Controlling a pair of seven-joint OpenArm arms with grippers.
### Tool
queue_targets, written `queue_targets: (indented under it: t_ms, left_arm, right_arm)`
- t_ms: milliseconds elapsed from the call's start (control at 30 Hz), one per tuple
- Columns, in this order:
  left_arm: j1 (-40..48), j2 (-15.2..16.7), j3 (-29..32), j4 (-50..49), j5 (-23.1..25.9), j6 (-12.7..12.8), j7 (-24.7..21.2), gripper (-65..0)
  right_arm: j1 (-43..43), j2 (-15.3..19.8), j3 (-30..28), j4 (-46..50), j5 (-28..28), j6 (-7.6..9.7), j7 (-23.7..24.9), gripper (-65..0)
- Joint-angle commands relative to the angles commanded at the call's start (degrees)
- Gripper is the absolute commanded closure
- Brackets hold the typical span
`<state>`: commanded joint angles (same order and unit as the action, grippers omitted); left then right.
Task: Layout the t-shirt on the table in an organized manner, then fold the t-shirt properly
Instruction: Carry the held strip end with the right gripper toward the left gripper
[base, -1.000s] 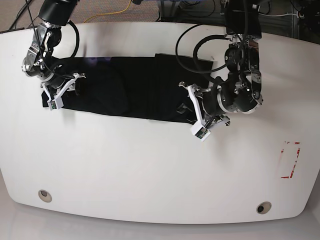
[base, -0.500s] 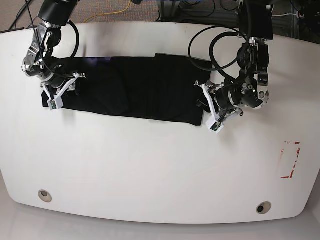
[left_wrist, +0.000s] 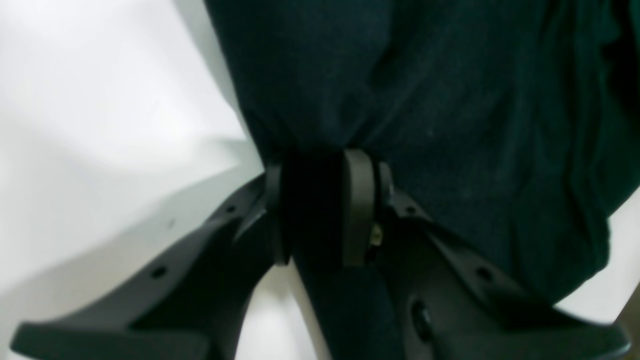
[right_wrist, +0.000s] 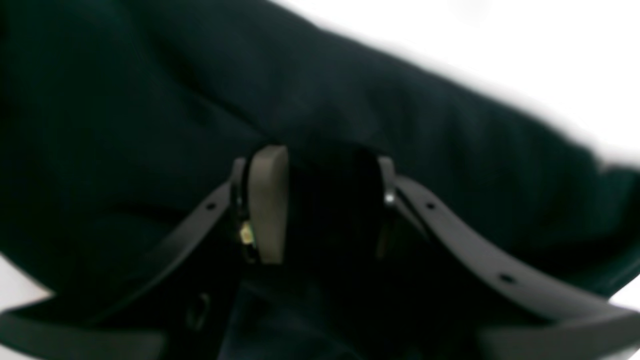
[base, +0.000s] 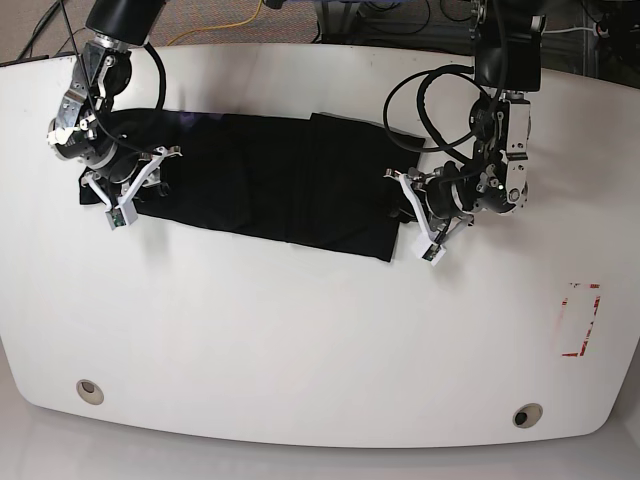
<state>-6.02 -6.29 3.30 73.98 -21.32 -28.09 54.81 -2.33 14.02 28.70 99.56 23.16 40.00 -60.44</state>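
The black t-shirt lies stretched as a long band across the far half of the white table. No print shows. My left gripper is at the shirt's right end, shut on a bunch of its cloth; the left wrist view shows the gripper pinching the fabric over the table. My right gripper is at the shirt's left end. In the right wrist view this gripper holds dark cloth between its fingers.
A red tape rectangle marks the table's right side. Two metal grommet holes sit near the front edge. Cables, one yellow, lie beyond the far edge.
My left gripper has moved right, from over the shirt to its right end, and the cloth there has been drawn out flatter. My right gripper shifted slightly at the left end.
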Motion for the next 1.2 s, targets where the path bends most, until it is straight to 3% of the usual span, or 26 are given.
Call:
queue_targets:
  t_ms: [67,133,167,233,300,467,767,1033,1200]
  left_arm:
    - [-0.09,-0.88,0.0,-0.7,0.0,0.0,-0.18,-13.8]
    - [-0.09,-1.32,0.0,-0.88,-0.09,0.0,-0.88,-13.8]
    - [-0.09,-1.41,0.0,-0.88,0.0,0.0,-0.97,-13.8]
    - [-0.09,-1.49,0.0,-0.88,0.0,0.0,-1.14,-13.8]
    - [-0.09,-1.58,-0.18,-0.88,0.0,0.0,-1.14,-13.8]
    - [-0.09,-3.08,-0.26,-0.88,-0.26,0.0,-1.14,-13.8]
    - [-0.09,-3.16,-0.35,-0.79,-0.18,-0.09,-1.14,-13.8]
    - [-0.09,-3.16,-0.35,-0.7,-0.26,-0.09,-1.14,-13.8]
    - [0.0,-4.22,-0.35,-0.79,-0.35,-0.09,-1.14,-13.8]
  right_arm:
    - [0.44,-0.88,0.62,2.64,0.0,0.0,-2.64,-35.4]
    - [1.14,-2.64,4.66,7.21,0.0,0.0,-6.15,-47.9]
    - [1.32,-3.08,5.54,7.91,0.0,0.0,-6.77,-50.3]
    - [2.37,-4.57,9.76,10.37,0.0,0.0,-10.02,-61.0]
    - [3.69,-4.66,12.75,10.73,0.0,0.0,-13.1,-65.0]
    - [7.65,-4.66,21.89,9.93,0.09,0.0,-19.56,-65.0]
    - [11.08,-0.35,29.98,-2.64,1.41,0.0,-19.56,-65.0]
    - [10.02,6.59,33.93,-21.19,14.42,0.0,-19.56,-65.0]
    - [8.97,7.47,34.02,-24.35,18.64,0.0,-19.56,-65.0]
